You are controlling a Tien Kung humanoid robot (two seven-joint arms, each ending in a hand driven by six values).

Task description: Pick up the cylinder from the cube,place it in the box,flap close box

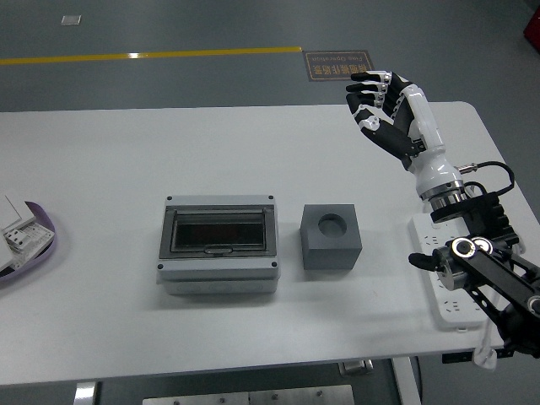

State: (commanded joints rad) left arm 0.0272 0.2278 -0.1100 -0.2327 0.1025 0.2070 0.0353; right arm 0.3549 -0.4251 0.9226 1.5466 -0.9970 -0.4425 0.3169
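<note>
Fingers point(369, 91) of our right hand point(390, 105) are loosely curled and spread a little, holding nothing, raised over the far right part of the white table point(110, 160). From the head view, our right arm point(472, 253) comes in from the lower right corner and rises toward that hand, which is well apart from the task's things. Our left arm does not show.

Near the table's middle sits the grey cube point(331, 237), with a round socket point(332, 224) in its top face; we see only the dark hollow there and cannot make out a cylinder standing in it. Just beside the cube, to its left, lies the grey box point(218, 245), its dark see-through flap point(218, 234) lying flat and closed over the opening. We cannot tell through the flap what is inside.

Under our right arm, along the table's right edge, lies a white power strip point(449, 291). At the left edge a purple-rimmed tray point(42, 245) holds a white part point(14, 226).
</note>
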